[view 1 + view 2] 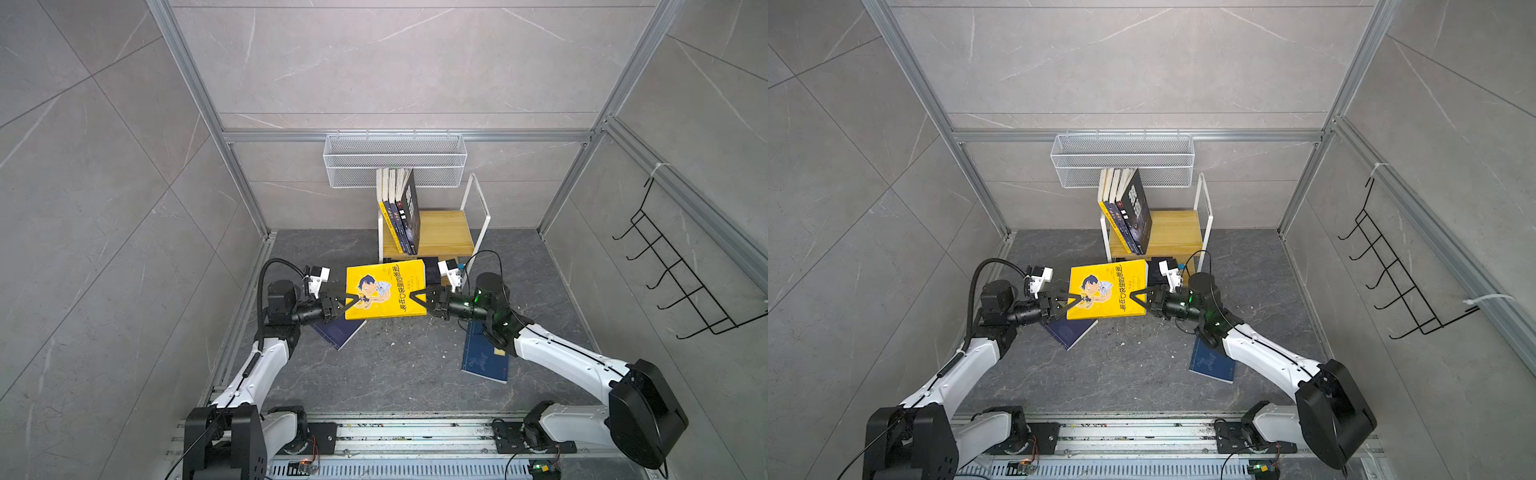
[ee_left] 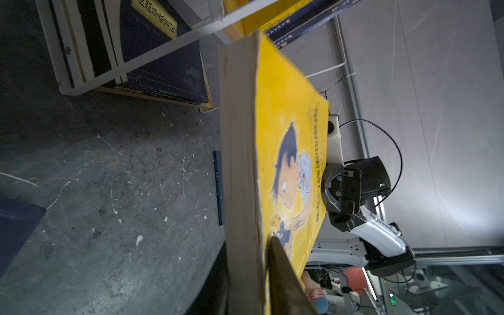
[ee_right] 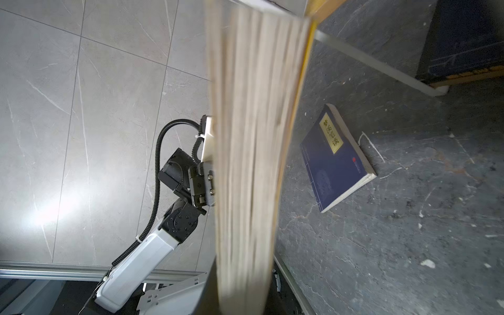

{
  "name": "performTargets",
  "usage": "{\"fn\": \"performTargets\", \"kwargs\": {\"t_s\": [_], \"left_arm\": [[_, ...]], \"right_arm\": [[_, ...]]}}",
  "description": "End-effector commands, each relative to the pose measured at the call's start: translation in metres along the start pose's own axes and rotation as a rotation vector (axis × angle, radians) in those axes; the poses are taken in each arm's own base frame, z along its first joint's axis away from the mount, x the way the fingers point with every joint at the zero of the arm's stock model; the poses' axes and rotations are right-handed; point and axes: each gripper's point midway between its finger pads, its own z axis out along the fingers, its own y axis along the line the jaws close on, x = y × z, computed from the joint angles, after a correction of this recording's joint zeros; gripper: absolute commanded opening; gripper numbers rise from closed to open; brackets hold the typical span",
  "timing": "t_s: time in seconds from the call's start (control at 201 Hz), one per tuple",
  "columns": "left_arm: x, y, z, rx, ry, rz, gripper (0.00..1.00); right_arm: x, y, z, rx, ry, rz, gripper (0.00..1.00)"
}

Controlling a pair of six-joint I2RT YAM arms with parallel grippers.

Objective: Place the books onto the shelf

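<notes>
- Yellow book (image 1: pixel 384 291) (image 1: pixel 1106 291): rectangular paperback. Glossy bright-yellow cover w/ cartoon boy + black characters. Cream page block, slightly ragged, shows in left wrist view (image 2: pixel 240 163). Held off the floor, cover up, approx. level, just in front of shelf, spanning both grippers.
- Left gripper (image 1: pixel 353 300): black, triangular fingers, clamped on the yellow book's left-hand page edge. One finger (image 2: pixel 283 272) lies flat on the cover.
- Right gripper (image 1: pixel 417 300): same type, closed on the opp. page edge of the yellow book. Page block fills right wrist view.
- Shelf (image 1: pixel 444 232) (image 1: pixel 1177 232): two tiers, smooth light-wood boards, white metal tube frame. Back-centre, against wall.
- Upright books (image 1: pixel 401 212): several thin paperbacks, packed together at left end of top board. Outermost has a black cover w/ white characters.
- Lower-tier books (image 2: pixel 163 68): navy, matte, lying flat on bottom board behind frame bar.
- Near-left navy book (image 1: pixel 338 330): flat on floor, partly under left gripper.
- Near-right navy book (image 1: pixel 484 361): flat on floor, partly under right arm.
- Floor (image 1: pixel 395 374): dark grey stone-look slab, veined, white flecks.
- Mesh basket (image 1: pixel 395 160): white wire, oblong, hung on wall above shelf.
- Hook rack (image 1: pixel 673 282): black wire, right wall.
</notes>
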Motion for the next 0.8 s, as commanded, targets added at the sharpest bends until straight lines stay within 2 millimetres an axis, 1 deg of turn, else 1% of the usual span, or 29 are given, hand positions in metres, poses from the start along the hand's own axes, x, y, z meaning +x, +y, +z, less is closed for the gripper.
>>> {"fn": "performTargets", "kwargs": {"t_s": [0.0, 0.04, 0.055, 0.085, 0.164, 0.214, 0.254, 0.393, 0.478, 0.538, 0.573, 0.627, 0.707, 0.777, 0.797], "left_arm": [[-0.006, -0.024, -0.002, 0.032, 0.009, 0.092, 0.00], [-0.006, -0.024, -0.003, 0.028, 0.007, 0.099, 0.00], [-0.007, -0.023, -0.003, 0.026, 0.007, 0.097, 0.00], [-0.008, -0.022, -0.004, 0.020, 0.005, 0.093, 0.00], [-0.013, -0.019, -0.009, 0.003, -0.009, 0.075, 0.00], [-0.016, -0.018, -0.011, -0.006, -0.018, 0.076, 0.00], [-0.017, -0.017, -0.013, -0.011, -0.022, 0.078, 0.00], [-0.022, -0.012, -0.019, -0.033, -0.043, 0.040, 0.00], [-0.022, -0.009, -0.020, -0.043, -0.048, 0.049, 0.00], [-0.022, -0.008, -0.021, -0.047, -0.049, 0.045, 0.00], [-0.023, -0.007, -0.022, -0.051, -0.052, 0.036, 0.00], [-0.025, -0.003, -0.024, -0.065, -0.061, 0.020, 0.00], [-0.025, 0.001, -0.024, -0.085, -0.064, 0.017, 0.00], [-0.025, 0.003, -0.025, -0.091, -0.065, 0.015, 0.00], [-0.025, 0.003, -0.024, -0.092, -0.063, 0.010, 0.00]], "right_arm": [[-0.002, 0.015, 0.004, -0.032, -0.001, -0.104, 0.00], [-0.001, 0.007, 0.003, 0.002, -0.001, -0.108, 0.00], [-0.001, 0.006, 0.002, 0.013, -0.002, -0.100, 0.03], [0.000, 0.002, 0.001, 0.033, -0.002, -0.129, 0.09], [0.003, -0.007, -0.005, 0.094, -0.006, -0.153, 0.33], [0.004, -0.014, -0.011, 0.144, -0.010, -0.185, 0.42], [0.003, -0.019, -0.015, 0.185, -0.015, -0.213, 0.46], [0.002, -0.032, -0.037, 0.356, -0.047, -0.311, 0.53], [0.005, -0.036, -0.047, 0.430, -0.057, -0.405, 0.55], [0.005, -0.042, -0.054, 0.534, -0.075, -0.459, 0.55], [0.008, -0.043, -0.055, 0.590, -0.069, -0.502, 0.56], [0.017, -0.037, -0.049, 0.660, -0.040, -0.624, 0.57], [0.036, -0.027, -0.029, 0.667, 0.014, -0.813, 0.58], [0.044, -0.022, -0.014, 0.702, 0.031, -0.933, 0.58], [0.043, -0.019, -0.012, 0.722, 0.029, -0.969, 0.58]]}}
